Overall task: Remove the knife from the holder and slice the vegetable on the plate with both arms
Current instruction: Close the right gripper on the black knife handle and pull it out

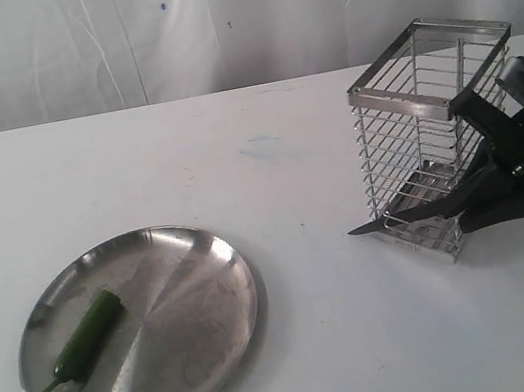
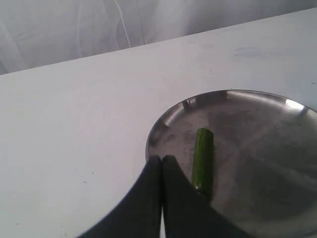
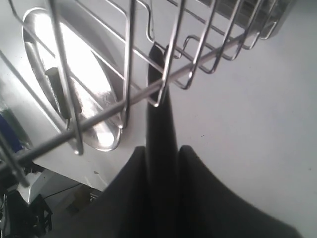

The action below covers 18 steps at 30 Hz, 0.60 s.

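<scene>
Lower left: the plate lies flat on the table, with the vegetable on its left half. Right: the holder. At the right edge, the right gripper clamps the knife, whose tip points left across the holder's base.

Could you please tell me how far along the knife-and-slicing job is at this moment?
Done: the right gripper is shut on the knife, low by the base of the holder, tip toward the plate. In hand: getting it across; whether it is clear of the holder I cannot tell. The left gripper, shut, hovers at the plate rim beside the pepper. Left: slicing; no slices lie on the plate.
</scene>
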Available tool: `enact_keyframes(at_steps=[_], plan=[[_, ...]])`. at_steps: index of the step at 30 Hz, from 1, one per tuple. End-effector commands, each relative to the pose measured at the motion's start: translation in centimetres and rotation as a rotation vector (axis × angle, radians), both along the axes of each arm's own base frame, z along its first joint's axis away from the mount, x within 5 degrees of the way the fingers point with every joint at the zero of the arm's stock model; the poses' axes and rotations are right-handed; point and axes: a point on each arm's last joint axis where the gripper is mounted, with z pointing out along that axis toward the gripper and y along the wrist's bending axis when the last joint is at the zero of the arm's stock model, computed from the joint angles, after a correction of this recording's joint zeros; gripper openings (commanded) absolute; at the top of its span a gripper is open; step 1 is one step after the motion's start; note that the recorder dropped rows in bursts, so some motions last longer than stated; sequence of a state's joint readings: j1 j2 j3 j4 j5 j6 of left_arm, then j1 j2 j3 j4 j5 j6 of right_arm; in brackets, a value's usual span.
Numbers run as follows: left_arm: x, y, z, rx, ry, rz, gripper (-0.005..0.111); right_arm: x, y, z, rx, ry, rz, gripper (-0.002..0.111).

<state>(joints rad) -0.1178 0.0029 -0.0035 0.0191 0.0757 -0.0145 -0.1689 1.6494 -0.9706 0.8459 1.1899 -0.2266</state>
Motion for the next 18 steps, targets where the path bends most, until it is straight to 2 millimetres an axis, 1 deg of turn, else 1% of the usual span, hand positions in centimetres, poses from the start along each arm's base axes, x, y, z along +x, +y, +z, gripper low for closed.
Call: enact_keyframes(at_steps=[1,8,12,15,18], plan=[[0.0,0.0,-0.1,-0.010,0.001,-0.005,0.000,0.4,-0.2,1.4,0.018,-0.034,-0.002,0.000],[0.0,0.0,-0.1,-0.010,0.001,-0.005,0.000,0.5,-0.3,1.5,0.019,-0.040,-0.001,0.000],[0.0,0.0,-0.1,-0.010,0.001,-0.005,0.000,0.8,-0.3,2.4,0.015,-0.074,-0.003,0.000],[0.0,0.0,-0.1,-0.010,0.001,-0.005,0.000,0.8,-0.4,2.7,0.003,-0.087,0.003,0.000],[0.0,0.0,-0.1,-0.010,0.001,-0.005,0.000,0.5,-0.6,2.6,-0.041,-0.084,0.029,0.000]])
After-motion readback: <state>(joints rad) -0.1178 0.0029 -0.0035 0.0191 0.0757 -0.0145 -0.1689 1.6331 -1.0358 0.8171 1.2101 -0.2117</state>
